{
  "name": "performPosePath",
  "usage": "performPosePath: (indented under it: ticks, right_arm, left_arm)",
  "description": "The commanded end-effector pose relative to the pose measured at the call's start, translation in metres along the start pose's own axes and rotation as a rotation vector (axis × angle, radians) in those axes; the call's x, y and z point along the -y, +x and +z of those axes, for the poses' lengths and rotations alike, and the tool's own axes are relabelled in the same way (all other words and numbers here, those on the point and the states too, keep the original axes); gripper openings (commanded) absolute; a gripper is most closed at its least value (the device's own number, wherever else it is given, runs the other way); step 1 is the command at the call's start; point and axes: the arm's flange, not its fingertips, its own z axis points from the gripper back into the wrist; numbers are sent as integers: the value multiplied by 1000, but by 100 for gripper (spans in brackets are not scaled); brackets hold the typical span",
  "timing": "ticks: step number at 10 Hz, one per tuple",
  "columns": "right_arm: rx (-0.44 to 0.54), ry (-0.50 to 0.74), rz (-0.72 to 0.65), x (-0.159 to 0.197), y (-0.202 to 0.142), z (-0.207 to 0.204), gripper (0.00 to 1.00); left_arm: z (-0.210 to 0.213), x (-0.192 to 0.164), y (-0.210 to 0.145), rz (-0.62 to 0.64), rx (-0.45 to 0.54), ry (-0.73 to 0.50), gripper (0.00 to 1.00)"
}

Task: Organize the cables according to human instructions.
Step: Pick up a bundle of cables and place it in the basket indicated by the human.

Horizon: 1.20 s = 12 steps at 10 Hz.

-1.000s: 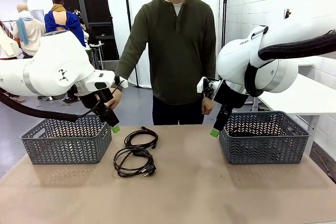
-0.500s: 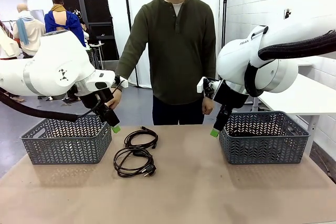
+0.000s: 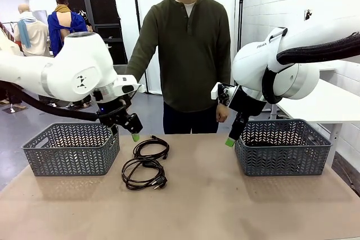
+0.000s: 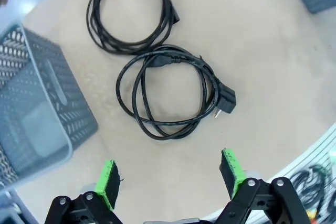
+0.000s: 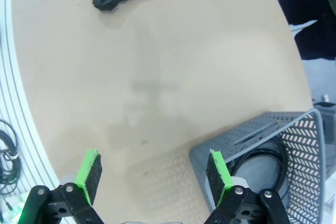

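- Left gripper hangs over the table, pincer released. Its green pads stand wide apart with nothing between them.
- From the front, its tip floats just above the far-left edge of the cables, touching neither one.
- Two cables lie on the table left of centre, just right of the left basket.
- Near cable is a loose double loop lying flat, with its chunky plug poking out at the loop's near-right edge.
- Far cable is a tidier coil sitting just beyond the near one. The two loops seem to meet where they face each other, though the angle makes that hard to call.
- Right gripper hovers in the air just left of the right basket, close to its left wall. Its pincer is released too, pads spread, holding nothing.
- In the right wrist view, a third cable lies coiled on the floor of the right basket.
- The left basket stands at the left of the table, well apart from the right basket.
- The person stands at the far side, about centre, facing the table with arms down. One hand hangs low near the right arm's wrist, clear of the cables.
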Motion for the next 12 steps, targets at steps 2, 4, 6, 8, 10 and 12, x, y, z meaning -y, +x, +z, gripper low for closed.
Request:
performPosePath:
  ticks: [2, 4, 6, 8, 10, 12]
  right_arm:
    - [4, -5, -4, 1, -1, 0, 100]
    - [4, -5, -4, 1, -1, 0, 100]
    - [4, -5, -4, 1, -1, 0, 100]
    - [4, -5, -4, 1, -1, 0, 100]
    - [4, -5, -4, 1, -1, 0, 100]
    - [4, -5, -4, 1, -1, 0, 100]
  left_arm:
    - [-16, 14, 27, 218, -132, -92, 100]
    - [-31, 17, 33, 301, -160, -134, 100]
    - [-47, 29, 34, 338, -175, -128, 100]
    - [-39, 16, 28, 282, -170, -126, 100]
    - [-39, 16, 28, 282, -170, -126, 100]
    - [-39, 16, 28, 282, -170, -126, 100]
